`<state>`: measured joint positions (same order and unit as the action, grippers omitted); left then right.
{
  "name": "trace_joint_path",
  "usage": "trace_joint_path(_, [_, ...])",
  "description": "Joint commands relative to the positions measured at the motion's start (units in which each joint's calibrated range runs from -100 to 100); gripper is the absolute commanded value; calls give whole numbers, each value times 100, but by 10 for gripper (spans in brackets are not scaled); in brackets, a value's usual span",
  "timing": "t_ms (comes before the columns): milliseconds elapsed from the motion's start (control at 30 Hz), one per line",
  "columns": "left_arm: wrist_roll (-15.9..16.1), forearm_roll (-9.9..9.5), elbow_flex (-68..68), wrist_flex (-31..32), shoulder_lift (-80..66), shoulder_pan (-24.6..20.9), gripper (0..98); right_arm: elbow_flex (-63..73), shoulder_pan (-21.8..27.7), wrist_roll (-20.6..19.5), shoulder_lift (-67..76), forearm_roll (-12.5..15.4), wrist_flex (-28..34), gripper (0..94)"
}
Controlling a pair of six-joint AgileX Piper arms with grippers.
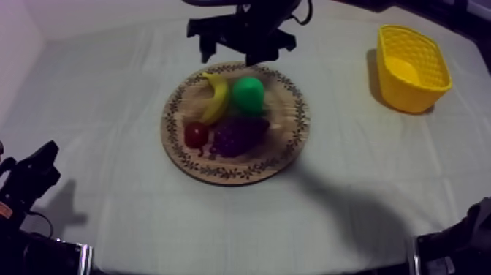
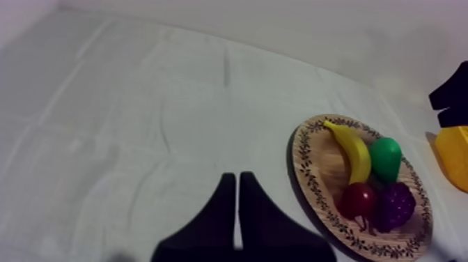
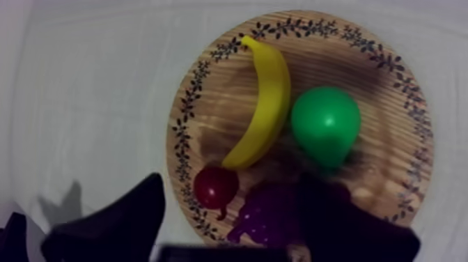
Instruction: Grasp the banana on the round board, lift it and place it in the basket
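Left gripper [image 2: 237, 180], clenched on nothing, rests near-left of the round wooden board with patterned rim [image 1: 288, 128]. On the board: small red fruit [image 1: 196, 134] and purple grapes [image 1: 237, 135], then yellow banana [image 1: 216, 95] beside green pear [image 1: 248, 93]. Right gripper [image 1: 228, 53] hovers over the far rim, fingers spread. Yellow basket [image 1: 413, 69] stands far-right of the board.

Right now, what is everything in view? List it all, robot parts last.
wooden board: one, brown with patterned rim, mid-table
banana: one, yellow, on the board beside the pear
pear: one, green, on the board
grapes: one bunch, purple, on the board beside the small red fruit
small red fruit: one, red, on the board by the banana's end
yellow basket: one, yellow, far right, apart from the board
cloth: one, grey-white, over the table
left gripper: one, black, shut, over bare cloth
right gripper: one, black, open, above the board
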<state>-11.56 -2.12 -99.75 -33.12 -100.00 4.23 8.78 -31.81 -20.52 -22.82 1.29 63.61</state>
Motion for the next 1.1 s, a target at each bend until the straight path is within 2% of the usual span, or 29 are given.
trace_joint_path(0, [-1,0,-3,5,0,1,1,49,-11,-41,-60,-10,-30,640])
trace_joint_path(267, [-2,0,-3,5,0,1,1,449,-17,-63,-538,14,-40,674])
trace_joint_path(733, [0,0,-3,5,0,1,1,1470,45,-21,-1906,22,-41,647])
trace_joint_path(1067, [1,0,-3,5,0,1,1,2391,52,-87,-2825,-71,218,645])
